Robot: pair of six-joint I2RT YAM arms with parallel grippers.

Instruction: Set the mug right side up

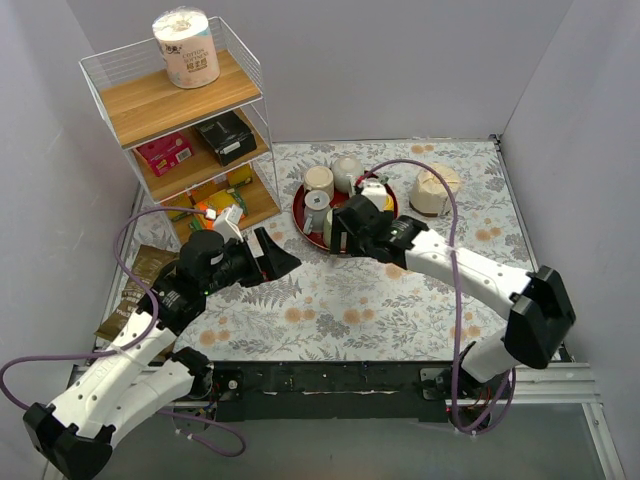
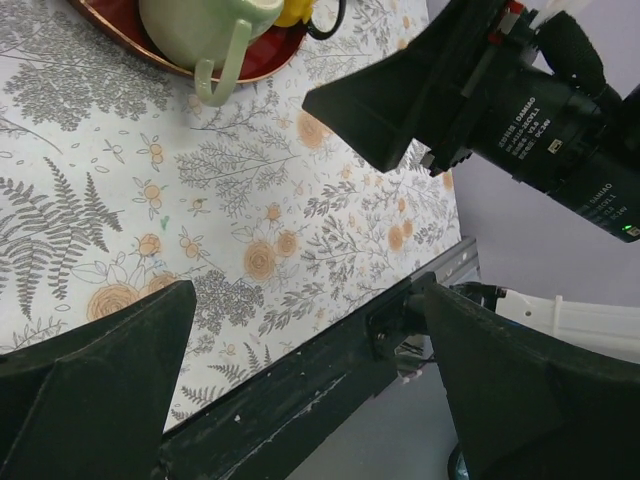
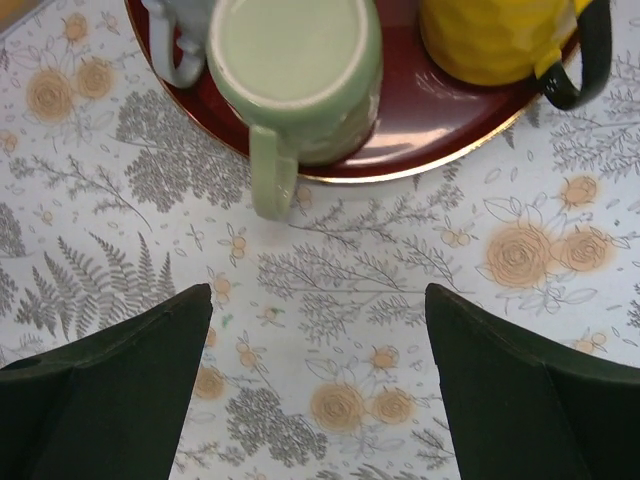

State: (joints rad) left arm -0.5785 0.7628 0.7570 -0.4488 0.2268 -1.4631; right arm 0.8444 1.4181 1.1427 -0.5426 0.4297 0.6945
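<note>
The green mug (image 3: 295, 70) sits upside down at the near edge of the red tray (image 3: 420, 110), its handle overhanging the rim. The right tool (image 3: 318, 300) hovers just near of it, jaws apart. The left tool (image 2: 305, 295), also spread wide, is further left.

The pale green mug (image 3: 295, 75) looks like smooth glazed ceramic with a soft sheen. Under it, the dark red tray (image 3: 430, 115) is glossy and throws back the light. The table (image 1: 400, 300) wears a matt floral cloth. The right end effector (image 3: 320, 390) has matt black plastic fingers (image 3: 110, 390). The shelf (image 1: 150, 100) has bare wood boards in a white wire frame.
</note>
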